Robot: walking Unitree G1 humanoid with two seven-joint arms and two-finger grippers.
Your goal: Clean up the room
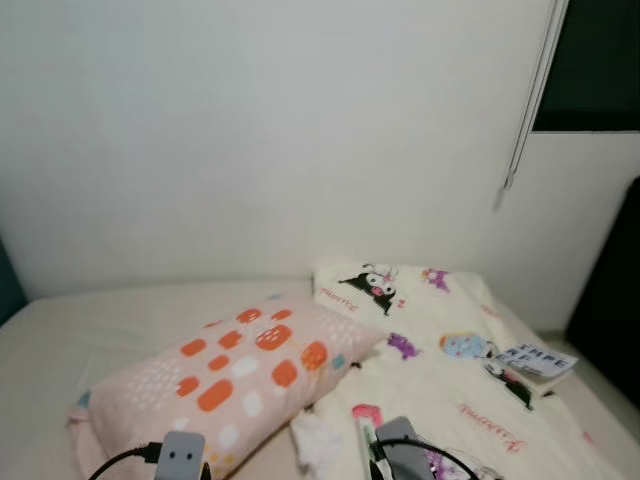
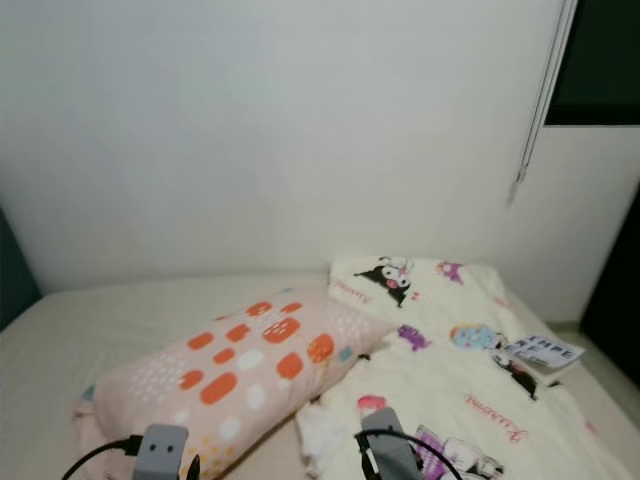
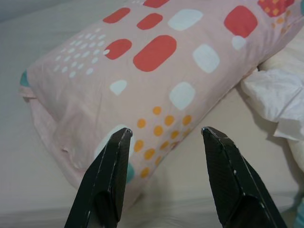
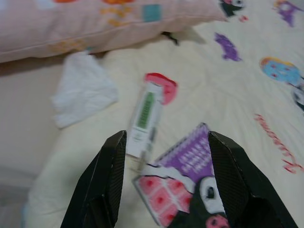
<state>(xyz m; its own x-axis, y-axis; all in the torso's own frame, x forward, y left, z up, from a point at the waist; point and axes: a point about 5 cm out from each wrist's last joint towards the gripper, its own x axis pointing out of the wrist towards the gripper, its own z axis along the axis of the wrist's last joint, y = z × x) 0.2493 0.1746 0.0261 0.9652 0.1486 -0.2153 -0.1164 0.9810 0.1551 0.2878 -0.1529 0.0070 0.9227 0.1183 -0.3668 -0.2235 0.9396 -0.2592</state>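
Two grippers, jaws apart and empty, hang low in frame: left point(image 3: 164, 135) facing the pillow point(image 1: 225, 375), right point(image 4: 166, 137) over the tube point(image 4: 144, 119), presumably picking targets.

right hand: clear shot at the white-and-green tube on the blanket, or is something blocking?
Probably yes. The right hand is open and aimed at the tube, which lies bare on the cartoon blanket. The white tissue and pink pillow sit off to the side, not across the path.

We see the print on the tube point(image 4: 144, 117) blurred past reading. The pillow point(image 3: 142, 85) runs off the left wrist view's edge. The book point(image 1: 535, 362) by the bed's far side has large lettering, partly readable.
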